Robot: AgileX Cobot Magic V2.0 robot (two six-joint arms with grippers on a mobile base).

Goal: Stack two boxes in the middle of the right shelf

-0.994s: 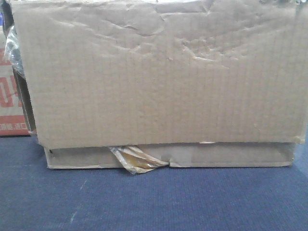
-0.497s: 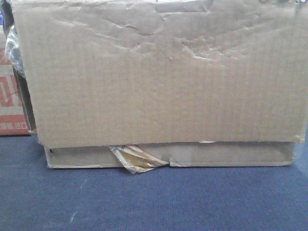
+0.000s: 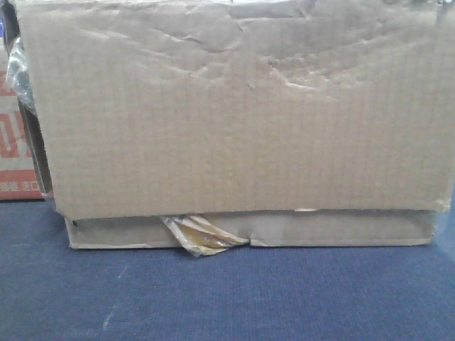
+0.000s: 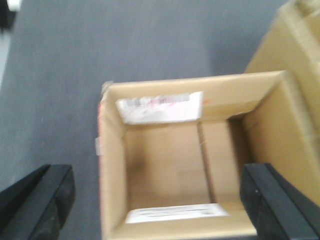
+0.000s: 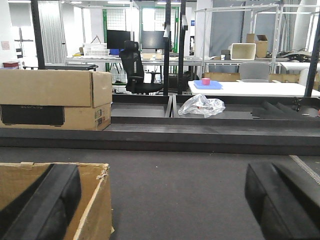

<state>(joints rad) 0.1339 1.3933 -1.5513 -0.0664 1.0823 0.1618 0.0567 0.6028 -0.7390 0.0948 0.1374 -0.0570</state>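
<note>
left gripper (image 4: 158,200), right gripper (image 5: 161,202): jaws spread wide

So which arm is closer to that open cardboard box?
Left. The left fingers straddle the open box from above; the right fingers just overlap a torn box corner.

wrinkled tall box (image 3: 234,106) resting atop thin flat box (image 3: 341,229)

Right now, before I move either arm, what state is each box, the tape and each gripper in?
Big box: wrinkled face, resting on the flat box.
Flat box: lying flat on the blue surface, under the big box.
Tape: peeled loose at the flat box's front.
Open box: upright, top open, empty.
Left gripper: open, a finger on either side of the open box.
Right gripper: open, holding nothing.
</note>
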